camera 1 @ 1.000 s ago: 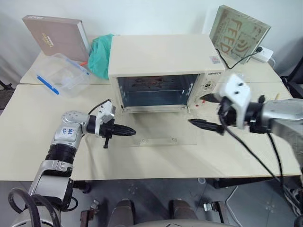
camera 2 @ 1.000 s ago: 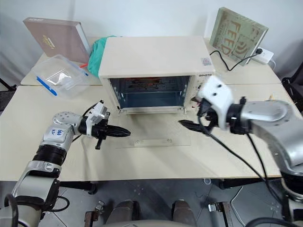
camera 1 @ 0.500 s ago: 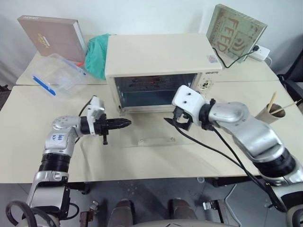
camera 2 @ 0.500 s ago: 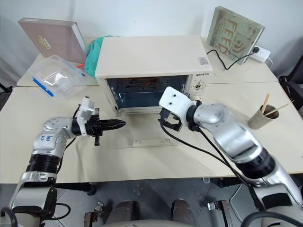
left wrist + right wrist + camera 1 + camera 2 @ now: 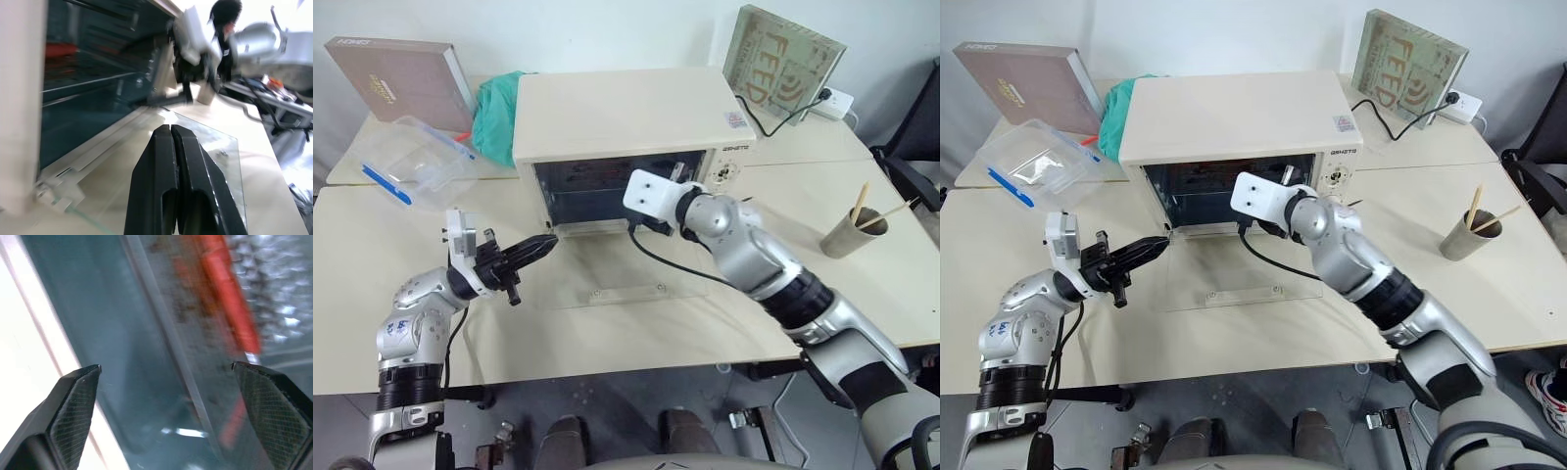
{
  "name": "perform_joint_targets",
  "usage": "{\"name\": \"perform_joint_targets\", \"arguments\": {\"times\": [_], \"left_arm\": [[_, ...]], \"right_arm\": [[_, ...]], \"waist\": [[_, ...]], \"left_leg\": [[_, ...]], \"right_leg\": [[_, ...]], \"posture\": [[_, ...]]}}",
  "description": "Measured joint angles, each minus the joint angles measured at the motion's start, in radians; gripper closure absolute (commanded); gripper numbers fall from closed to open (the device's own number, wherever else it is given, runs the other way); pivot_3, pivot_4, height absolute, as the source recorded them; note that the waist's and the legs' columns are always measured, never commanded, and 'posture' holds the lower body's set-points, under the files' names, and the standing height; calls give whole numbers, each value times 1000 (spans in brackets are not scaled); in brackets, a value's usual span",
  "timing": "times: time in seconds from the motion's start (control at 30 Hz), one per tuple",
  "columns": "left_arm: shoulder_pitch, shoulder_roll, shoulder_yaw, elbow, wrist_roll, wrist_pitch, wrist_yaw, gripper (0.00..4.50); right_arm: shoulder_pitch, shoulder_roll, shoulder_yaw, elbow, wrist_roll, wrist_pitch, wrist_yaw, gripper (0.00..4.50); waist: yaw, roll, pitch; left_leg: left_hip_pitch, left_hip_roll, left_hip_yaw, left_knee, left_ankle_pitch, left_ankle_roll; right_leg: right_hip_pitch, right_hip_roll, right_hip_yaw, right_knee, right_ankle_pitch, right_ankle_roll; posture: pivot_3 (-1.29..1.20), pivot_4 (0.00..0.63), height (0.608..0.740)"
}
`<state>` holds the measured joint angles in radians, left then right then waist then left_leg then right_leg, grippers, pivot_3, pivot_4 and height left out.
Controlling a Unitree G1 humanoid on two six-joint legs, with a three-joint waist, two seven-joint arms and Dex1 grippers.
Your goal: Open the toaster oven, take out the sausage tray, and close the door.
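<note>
The toaster oven (image 5: 631, 127) sits on the table (image 5: 724, 323), and its glass door (image 5: 626, 279) lies folded down flat in front of it. The right gripper (image 5: 166, 377) is at the oven's open mouth, with its two fingers spread wide apart and nothing between them. Just past them, inside the oven, is the sausage tray (image 5: 274, 298) with a red sausage (image 5: 230, 303) on it. The left gripper (image 5: 536, 249) hangs over the table by the left corner of the door, its fingers pressed together and holding nothing.
</note>
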<state>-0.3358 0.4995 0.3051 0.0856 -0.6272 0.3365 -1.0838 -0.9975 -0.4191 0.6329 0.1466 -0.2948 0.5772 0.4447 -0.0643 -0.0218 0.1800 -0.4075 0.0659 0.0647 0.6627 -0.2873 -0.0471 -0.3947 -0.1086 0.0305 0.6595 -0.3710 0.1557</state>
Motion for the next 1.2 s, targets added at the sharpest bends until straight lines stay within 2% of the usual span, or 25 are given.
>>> {"name": "perform_joint_targets", "arguments": {"times": [0.23, 0.4, 0.7, 0.77, 0.97, 1.0, 1.07, 1.2], "left_arm": [[44, -13, 35, -42, -17, -11, 69, 4461], [72, -12, 71, -80, -83, 48, 110, 3356], [113, 30, 98, -114, -158, 116, 106, 543], [119, 40, 107, -114, -161, 121, 105, 31], [130, 63, 117, -113, -160, 115, 108, 31], [130, 63, 117, -113, -159, 109, 110, 0], [130, 63, 117, -113, -154, 101, 114, 0], [130, 63, 116, -113, -152, 97, 123, 0]], "right_arm": [[-60, 80, -1, 162, -96, -120, -20, 0], [-74, 119, 0, 224, -173, -161, -22, 0], [-86, 204, 0, 249, -271, -187, -24, 0], [-86, 217, 0, 249, -282, -186, -22, 0], [-86, 238, 0, 250, -315, -180, -14, 0], [-86, 244, -1, 251, -317, -177, -12, 384], [-86, 252, 0, 252, -326, -164, -7, 830], [-86, 257, 0, 252, -358, -117, 6, 2318]], "waist": [[-17, 0, 0], [-29, 0, 0], [-45, 0, 0], [-48, 0, 0], [-49, 0, 0], [-49, 0, 0], [-49, 0, 0], [-48, 0, 0]], "left_leg": [[0, 0, 0, -1, 0, 0], [1, 0, -1, -2, 0, 0], [1, 0, -2, -2, 0, -1], [1, 0, -2, -2, 0, -1], [1, -1, -2, -2, -1, -1], [1, -1, -2, -2, -1, -1], [1, -1, -2, -3, -1, -1], [1, -1, -2, -2, -1, -1]], "right_leg": [[0, -1, -2, 1, 0, 0], [0, -1, -3, 1, 0, 0], [0, -2, -6, 2, 0, 0], [0, -2, -7, 2, 0, 0], [0, -6, -18, 2, 0, 0], [0, -7, -21, 2, 0, 0], [0, -7, -22, 2, 0, -1], [0, -7, -23, 2, 0, -1]], "posture": [[0, 150, 740], [0, 150, 740], [0, 150, 740], [0, 150, 740], [0, 150, 740], [0, 150, 740], [0, 150, 740], [0, 150, 740]]}}
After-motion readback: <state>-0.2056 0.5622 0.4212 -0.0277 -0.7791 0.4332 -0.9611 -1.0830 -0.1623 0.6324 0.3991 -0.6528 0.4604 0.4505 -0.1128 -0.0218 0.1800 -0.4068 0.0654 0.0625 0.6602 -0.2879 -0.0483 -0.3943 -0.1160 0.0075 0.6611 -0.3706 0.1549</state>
